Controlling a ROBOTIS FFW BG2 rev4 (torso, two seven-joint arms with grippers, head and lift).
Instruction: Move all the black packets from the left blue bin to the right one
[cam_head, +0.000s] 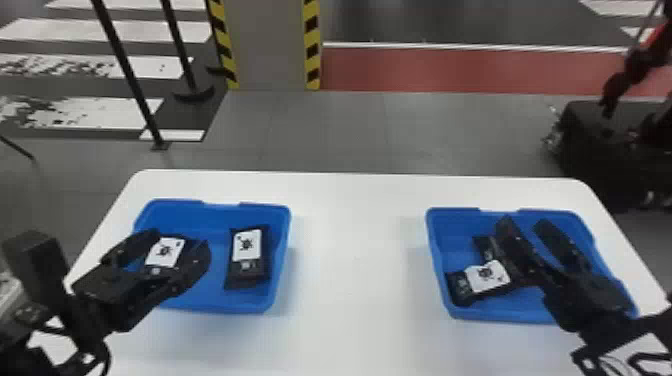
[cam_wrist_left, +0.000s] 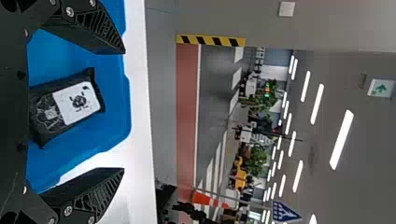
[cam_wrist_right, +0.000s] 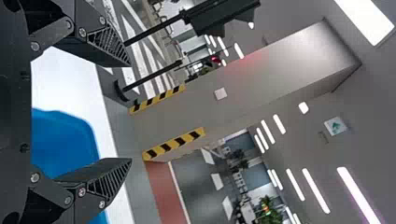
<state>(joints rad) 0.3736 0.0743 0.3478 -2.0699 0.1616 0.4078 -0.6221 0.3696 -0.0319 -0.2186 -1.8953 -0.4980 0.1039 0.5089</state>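
Note:
My left gripper (cam_head: 179, 242) is over the left blue bin (cam_head: 215, 306), open, its fingers on either side of a black packet (cam_head: 165, 252) with a white label. Another black packet (cam_head: 248, 257) lies by that bin's right wall. In the left wrist view the packet (cam_wrist_left: 67, 105) shows between the fingers of the open left gripper (cam_wrist_left: 123, 111). My right gripper (cam_head: 525, 223) is open above the right blue bin (cam_head: 500, 316), where black packets (cam_head: 487, 277) lie overlapping beside and partly behind it. In the right wrist view the right gripper (cam_wrist_right: 130, 112) has nothing between its fingertips.
Both bins stand on a white table (cam_head: 357, 260), with a wide stretch of tabletop between them. Past the table's far edge are a striped pillar (cam_head: 270, 45), black poles and, at the right, a dark bulky object (cam_head: 600, 150) on the floor.

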